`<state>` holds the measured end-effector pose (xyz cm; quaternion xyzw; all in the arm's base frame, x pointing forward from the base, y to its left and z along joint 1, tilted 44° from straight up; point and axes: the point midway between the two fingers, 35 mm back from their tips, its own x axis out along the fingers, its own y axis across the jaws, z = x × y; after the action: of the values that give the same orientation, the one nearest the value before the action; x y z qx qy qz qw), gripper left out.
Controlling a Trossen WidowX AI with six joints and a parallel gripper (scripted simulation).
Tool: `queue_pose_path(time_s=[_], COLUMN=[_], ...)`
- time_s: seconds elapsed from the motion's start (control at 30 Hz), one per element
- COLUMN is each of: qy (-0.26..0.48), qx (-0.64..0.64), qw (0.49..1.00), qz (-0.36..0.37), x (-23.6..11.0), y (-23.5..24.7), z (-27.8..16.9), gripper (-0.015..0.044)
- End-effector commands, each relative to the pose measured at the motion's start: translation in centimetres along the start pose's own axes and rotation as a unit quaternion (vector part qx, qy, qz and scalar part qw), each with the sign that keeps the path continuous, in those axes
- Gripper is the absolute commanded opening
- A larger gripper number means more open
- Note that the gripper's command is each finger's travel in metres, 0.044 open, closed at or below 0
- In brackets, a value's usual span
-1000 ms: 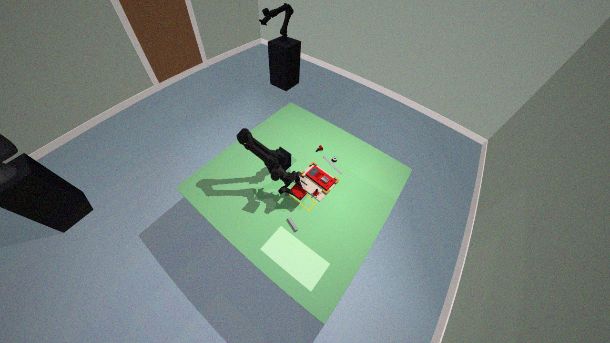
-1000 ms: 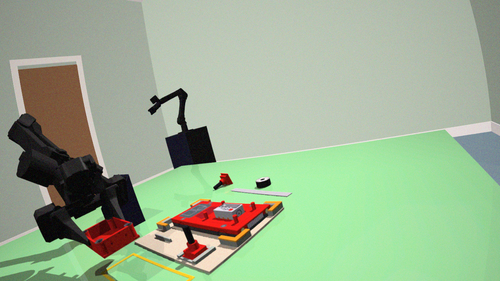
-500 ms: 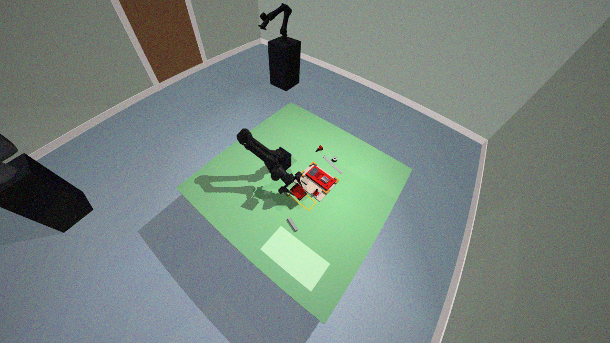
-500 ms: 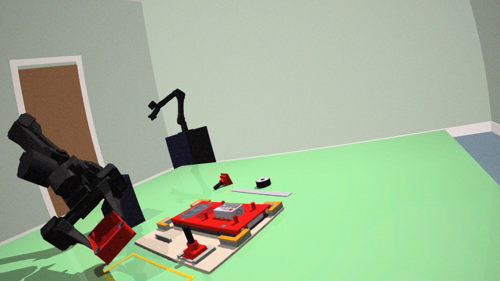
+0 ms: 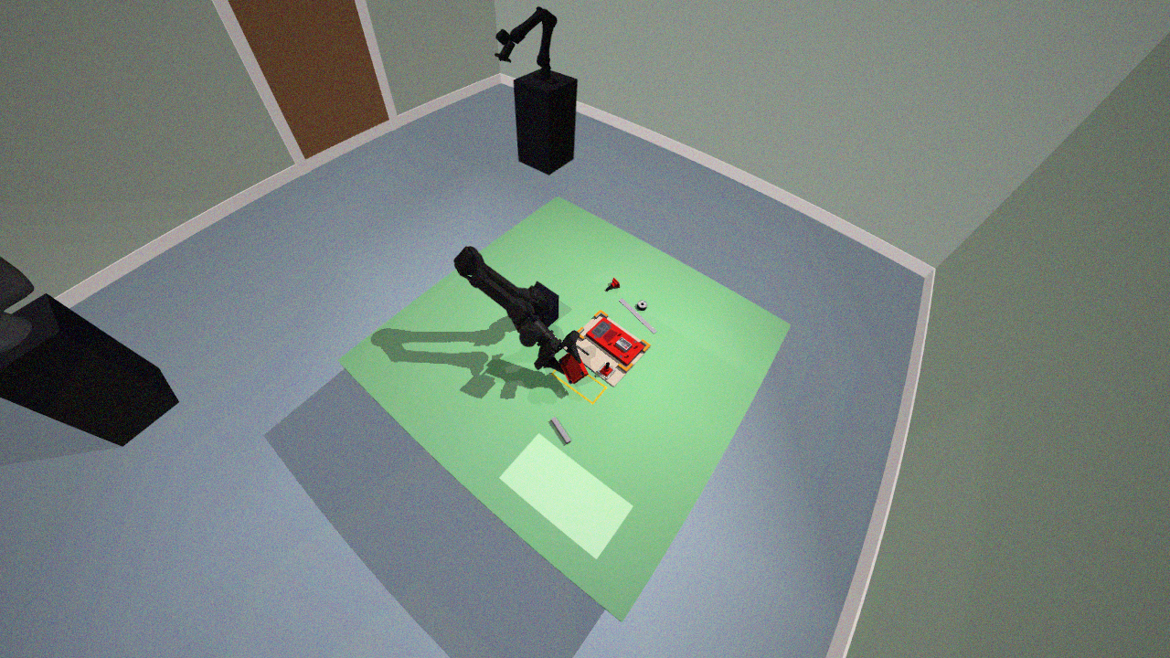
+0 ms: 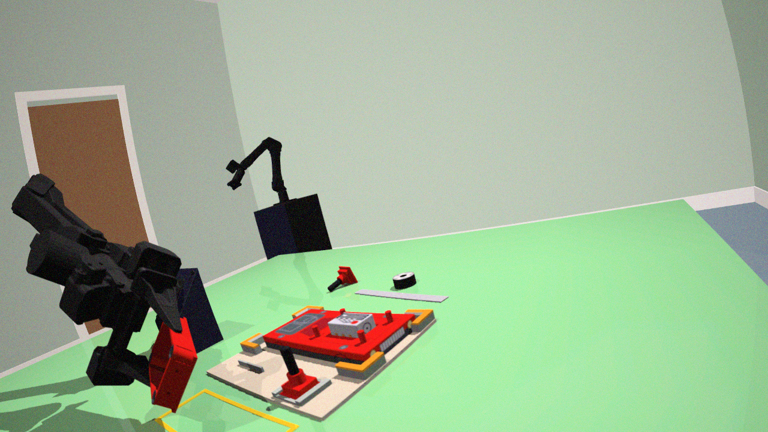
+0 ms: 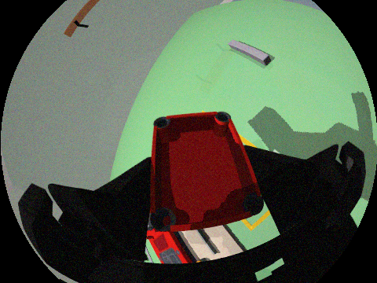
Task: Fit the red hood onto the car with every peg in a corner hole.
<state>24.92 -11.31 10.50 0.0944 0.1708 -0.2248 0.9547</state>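
Observation:
My gripper [image 6: 164, 344] [image 5: 569, 360] [image 7: 199, 156] is shut on the red hood [image 6: 171, 365] [image 5: 576, 367] [image 7: 201, 173]. It holds the hood tipped on edge above the table, over a yellow outlined square [image 6: 252, 409] [image 5: 597, 398]. In the wrist view the hood's hollow underside faces the camera, with a hole in each corner boss. The red car chassis [image 6: 317, 335] [image 5: 615, 339] sits in its jig to the right. The grey engine block [image 6: 351, 324] stands on its deck, with short red pegs around it. The hood is left of the chassis and apart from it.
The beige jig board [image 6: 322, 400] carries orange corner stops and a red toggle clamp [image 6: 295, 382]. Behind it lie a grey strip [image 6: 402, 296], a black wheel [image 6: 404, 279] and a small red tool [image 6: 343, 277]. A grey bar [image 5: 560, 430] [image 7: 251, 53] lies on the green mat. A second arm on a black pedestal [image 6: 292, 222] stands far back.

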Motion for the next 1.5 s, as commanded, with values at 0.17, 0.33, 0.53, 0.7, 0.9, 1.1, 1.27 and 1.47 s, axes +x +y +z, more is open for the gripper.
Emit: queue_pose_path(time_s=[0.17, 0.33, 0.53, 0.7, 0.9, 1.1, 1.27, 1.47], qy=[-0.001, 0.000, 0.000, 0.000, 0.000, 0.000, 0.000, 0.000], qx=[0.150, 0.235, 0.334, 0.414, 0.505, 0.555, 0.612, 0.683], qw=[0.989, 0.972, 0.943, 0.910, 0.863, 0.832, 0.791, 0.731], qz=[0.001, 0.001, 0.001, 0.001, 0.001, 0.001, 0.001, 0.001], x=[0.00, 0.00, 0.00, 0.01, 0.01, 0.01, 0.05, 0.16], y=[0.02, 0.02, 0.02, 0.02, 0.02, 0.00, -0.13, -0.46], z=[0.01, 0.01, 0.00, 0.00, 0.00, -0.01, -0.10, -0.33], gripper=[0.0000, 0.0000, 0.0000, 0.0000, 0.0000, 0.0000, 0.0000, 0.0000])
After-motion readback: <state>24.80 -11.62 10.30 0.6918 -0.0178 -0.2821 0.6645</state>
